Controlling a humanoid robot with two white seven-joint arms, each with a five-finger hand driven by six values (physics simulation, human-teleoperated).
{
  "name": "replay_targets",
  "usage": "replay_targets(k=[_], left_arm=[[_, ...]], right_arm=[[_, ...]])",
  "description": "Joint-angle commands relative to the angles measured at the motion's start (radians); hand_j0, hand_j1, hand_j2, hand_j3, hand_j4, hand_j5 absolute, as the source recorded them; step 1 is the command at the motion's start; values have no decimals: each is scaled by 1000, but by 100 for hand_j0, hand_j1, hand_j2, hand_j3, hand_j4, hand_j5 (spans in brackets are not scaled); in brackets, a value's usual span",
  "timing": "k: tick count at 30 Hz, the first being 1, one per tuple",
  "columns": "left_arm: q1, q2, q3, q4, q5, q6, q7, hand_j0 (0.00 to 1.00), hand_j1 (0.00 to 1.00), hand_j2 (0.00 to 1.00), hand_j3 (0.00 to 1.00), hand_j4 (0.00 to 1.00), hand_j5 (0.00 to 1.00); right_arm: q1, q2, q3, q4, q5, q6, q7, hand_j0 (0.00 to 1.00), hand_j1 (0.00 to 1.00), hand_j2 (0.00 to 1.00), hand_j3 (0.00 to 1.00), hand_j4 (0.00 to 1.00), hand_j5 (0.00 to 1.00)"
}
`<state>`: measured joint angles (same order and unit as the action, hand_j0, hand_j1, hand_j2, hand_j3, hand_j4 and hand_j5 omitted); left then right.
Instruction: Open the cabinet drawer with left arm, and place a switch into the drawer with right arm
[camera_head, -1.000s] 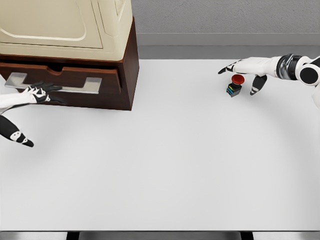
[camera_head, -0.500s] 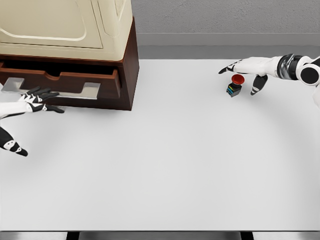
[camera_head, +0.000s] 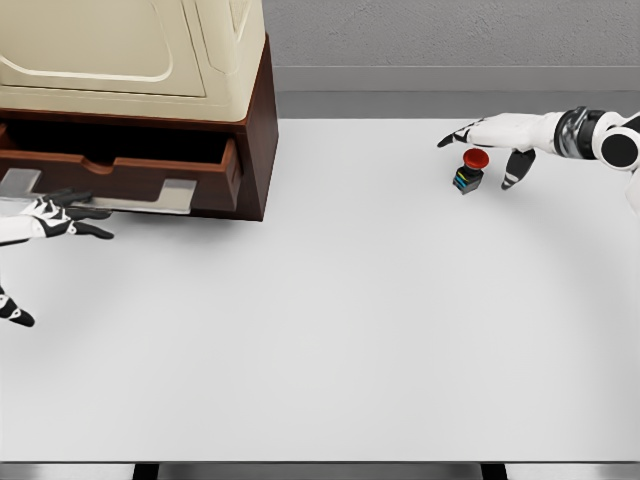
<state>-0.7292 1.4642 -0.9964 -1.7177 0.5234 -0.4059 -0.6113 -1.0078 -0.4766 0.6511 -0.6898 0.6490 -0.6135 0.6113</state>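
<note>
The right hand (camera_head: 487, 140) is hovering, fingers spread, directly over the switch (camera_head: 469, 172), far right of the drawer (camera_head: 120, 172). The left hand (camera_head: 45, 215) is hooking the drawer's handle (camera_head: 100, 196).

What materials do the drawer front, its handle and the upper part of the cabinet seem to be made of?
Drawer front: looks like dark reddish-brown wood, smooth and matte. Handle: flat pale grey bar, probably brushed metal, though a render leaves this open. Upper cabinet: cream panels with moulded edges, probably painted wood or plastic.
</note>
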Motion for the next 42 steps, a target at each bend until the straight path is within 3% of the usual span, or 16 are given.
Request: replay_targets(k=[1,10,27,28,29,42], left_arm=[[1,13,-33,20,-174,-25,0,100,100,100,100,100,100],[1,68,-68,21,-172,-136,0,100,100,100,100,100,100],[1,104,-83,21,-171,-200,0,100,100,100,100,100,100],[1,105,-83,21,-171,-200,0,100,100,100,100,100,100],[1,107,-83,21,-171,-200,0,100,100,100,100,100,100],[-3,108,-60,20,-148,-200,0,100,100,100,100,100,100]], right_arm=[[0,0,-2,0,-5,3,0,100,100,100,100,100,100],[0,-4,-5,0,-5,3,0,100,100,100,100,100,100],[0,-4,-2,1,-5,3,0,100,100,100,100,100,100],[0,-4,-1,1,-5,3,0,100,100,100,100,100,100],[0,-2,-1,3,-6,3,0,92,92,92,92,92,92],[0,3,2,30,-8,3,0,88,88,88,88,88,88]])
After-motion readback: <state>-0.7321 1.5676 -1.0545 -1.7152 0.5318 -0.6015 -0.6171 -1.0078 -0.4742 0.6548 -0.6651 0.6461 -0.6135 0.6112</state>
